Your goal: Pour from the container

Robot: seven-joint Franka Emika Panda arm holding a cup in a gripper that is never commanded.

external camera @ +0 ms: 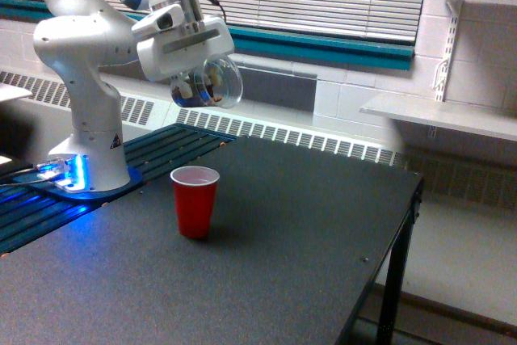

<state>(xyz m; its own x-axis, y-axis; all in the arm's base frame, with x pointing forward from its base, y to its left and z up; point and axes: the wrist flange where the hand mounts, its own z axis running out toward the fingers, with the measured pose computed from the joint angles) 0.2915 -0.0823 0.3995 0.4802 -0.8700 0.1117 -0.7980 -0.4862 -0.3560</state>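
Clear plastic container (216, 82) with brown bits, tipped sideways, pinched in white gripper (194, 85). Opaque red plastic cup (195, 200) upright on dark table (307, 240), at 6 o'clock below it, well apart.

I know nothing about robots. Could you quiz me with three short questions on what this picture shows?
1. True or false: the clear container held by the pincer is tipped on its side, high above the table.
2. What stands upright on the table under the arm? A) a blue bowl B) a red cup C) a glass bottle
3. Fill in: the red cup is ____ inside.

Key
1. True; it hangs in the air, its mouth facing the exterior view's right, brown bits inside.
2. B.
3. White; nothing poured into it shows.
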